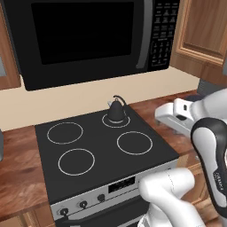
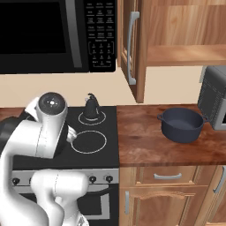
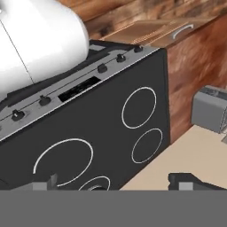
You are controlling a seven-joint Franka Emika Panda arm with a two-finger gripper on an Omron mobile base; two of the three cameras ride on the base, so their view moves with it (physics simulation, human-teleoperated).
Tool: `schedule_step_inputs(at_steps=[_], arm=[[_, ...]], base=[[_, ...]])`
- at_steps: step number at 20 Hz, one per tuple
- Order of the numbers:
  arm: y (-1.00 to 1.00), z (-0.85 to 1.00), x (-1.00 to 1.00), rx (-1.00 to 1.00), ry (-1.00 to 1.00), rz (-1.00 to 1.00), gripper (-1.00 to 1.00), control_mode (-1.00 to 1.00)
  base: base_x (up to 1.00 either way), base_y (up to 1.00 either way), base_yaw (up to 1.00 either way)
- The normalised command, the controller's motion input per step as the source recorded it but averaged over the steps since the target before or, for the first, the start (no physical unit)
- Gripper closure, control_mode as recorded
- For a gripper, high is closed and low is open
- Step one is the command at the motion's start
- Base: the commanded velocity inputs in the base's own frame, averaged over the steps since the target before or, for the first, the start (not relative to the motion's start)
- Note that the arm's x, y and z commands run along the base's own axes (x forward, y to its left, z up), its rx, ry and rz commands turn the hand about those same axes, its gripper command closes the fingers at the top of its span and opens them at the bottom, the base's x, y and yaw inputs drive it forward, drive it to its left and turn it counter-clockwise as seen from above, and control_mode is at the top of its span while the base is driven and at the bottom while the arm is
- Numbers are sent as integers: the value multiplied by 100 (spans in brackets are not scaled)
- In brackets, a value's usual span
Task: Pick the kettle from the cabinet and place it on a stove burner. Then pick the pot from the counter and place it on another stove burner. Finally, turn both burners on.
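Nearest the base, a row of small round black knobs (image 1: 83, 204) lines the pale metal front panel of the range, with a dark display strip beside them. Above it lies the flat, glossy black glass cooktop (image 1: 99, 150), marked with thin white ring outlines. The hand (image 3: 113, 184) hangs over this glass with its two dark fingertips (image 3: 188, 182) standing wide apart and nothing between them. On the smallest ring, the stove burner (image 2: 92, 117) at the back corner of the cooktop nearest the cabinet, stands the kettle (image 1: 116, 111): a small black cone with a tall arched handle and a curved spout, upright. To the right of the range, the reddish-brown wood-grain worktop (image 2: 141, 141) carries the pot (image 2: 181, 124), round, low and dark blue-grey, with two small side handles, well apart from the cooktop. A boxy grey appliance (image 2: 213, 95) sits just beyond the pot. Farther back, the light brown wooden cabinet (image 2: 176, 39) stands open, its long vertical grey bar handle (image 2: 130, 48) on the door edge and a bare wooden shelf inside. A glossy black microwave (image 1: 88, 40) hangs over the cooktop.
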Motion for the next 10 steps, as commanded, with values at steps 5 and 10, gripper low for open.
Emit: schedule_step_inputs(at_steps=[5, 10], arm=[[-33, -27, -36, -4, -17, 0, -100, -100], [-24, -11, -40, -1, -17, 0, -100, -100]], base=[[0, 0, 0], [0, 0, 0]])
